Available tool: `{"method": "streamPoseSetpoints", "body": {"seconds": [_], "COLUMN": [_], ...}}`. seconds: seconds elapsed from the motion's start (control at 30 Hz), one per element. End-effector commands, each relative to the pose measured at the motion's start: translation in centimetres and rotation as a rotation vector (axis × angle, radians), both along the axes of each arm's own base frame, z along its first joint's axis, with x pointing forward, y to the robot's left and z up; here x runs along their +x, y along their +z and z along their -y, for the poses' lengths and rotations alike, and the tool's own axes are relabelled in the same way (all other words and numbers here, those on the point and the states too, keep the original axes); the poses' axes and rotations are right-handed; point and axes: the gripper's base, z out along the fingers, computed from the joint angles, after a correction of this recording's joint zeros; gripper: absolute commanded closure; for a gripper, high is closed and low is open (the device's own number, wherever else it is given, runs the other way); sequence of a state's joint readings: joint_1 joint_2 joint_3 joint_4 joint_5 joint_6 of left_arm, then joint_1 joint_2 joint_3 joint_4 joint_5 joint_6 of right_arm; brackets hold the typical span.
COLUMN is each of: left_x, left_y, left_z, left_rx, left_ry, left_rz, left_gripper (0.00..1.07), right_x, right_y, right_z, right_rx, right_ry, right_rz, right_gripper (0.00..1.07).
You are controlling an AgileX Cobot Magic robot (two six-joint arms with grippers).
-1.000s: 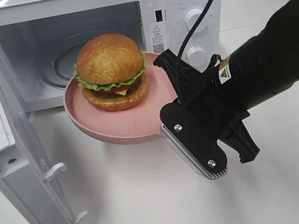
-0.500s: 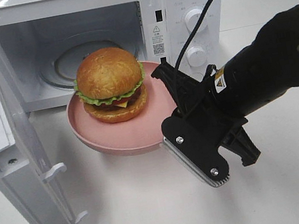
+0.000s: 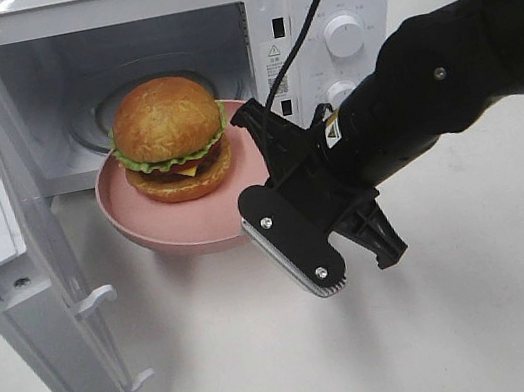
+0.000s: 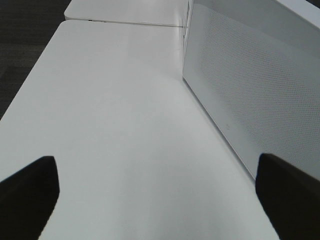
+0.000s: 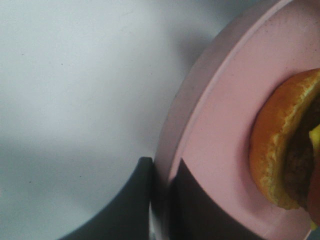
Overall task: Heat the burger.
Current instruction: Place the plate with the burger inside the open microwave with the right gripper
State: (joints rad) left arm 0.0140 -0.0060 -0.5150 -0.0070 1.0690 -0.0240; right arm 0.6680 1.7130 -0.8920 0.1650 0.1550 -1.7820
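golden burger [image 3: 171,139] near right gripper [image 5: 162,167]

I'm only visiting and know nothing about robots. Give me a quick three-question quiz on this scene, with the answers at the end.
1. True or false: the microwave door stands open.
2. The burger sits on a pink plate. What is the right gripper clamped on? A) the bun B) the plate's rim C) a microwave dial
3. Fill the gap: the left gripper has its jaws ____ and holds nothing.
Key: 1 true; 2 B; 3 open.
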Motion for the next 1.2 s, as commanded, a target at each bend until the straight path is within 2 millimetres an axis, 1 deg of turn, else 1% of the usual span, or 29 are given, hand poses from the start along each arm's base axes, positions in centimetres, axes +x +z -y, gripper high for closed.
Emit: {"method": "streamPoseSetpoints", "body": {"seconds": [0.03,0.37,0.5,0.63,0.7,0.83,1.2], "left_x": [-0.3,-0.3,-0.3,-0.3,-0.3,-0.3,-0.3], "left_y": [0.0,0.0,0.0,0.0,0.0,0.0,0.0], "left_z": [0.0,0.0,0.0,0.0,0.0,0.0,0.0], "left_rx": [0.000,0.000,0.000,0.000,0.000,0.000,0.000], "left_ry": [-0.002,-0.002,-0.002,-0.002,-0.002,-0.002,-0.002], "left_rz": [0.023,0.023,0.023,0.023,0.023,0.023,0.023], "left_gripper": [0.04,0.04,0.04,0.04,0.04,0.04,0.04], "right_x": [1.2,3.4,4.0,5.1,5.2,6.2,8.1], "right_y": [1.0,0.2,0.1,0.0,0.0,0.0,-0.5], "right_z": [-0.7,-2.4,-2.9,-3.7,-3.8,-4.5,-5.8], "right_rx": [0.054,0.064,0.074,0.087,0.093,0.104,0.118], "right_ry": [-0.019,-0.034,-0.047,-0.057,-0.064,-0.067,-0.117], "right_rz": [0.071,0.062,0.059,0.064,0.063,0.073,0.064], "right_gripper": [1.07,1.07,1.07,1.07,1.07,1.07,1.07]}}
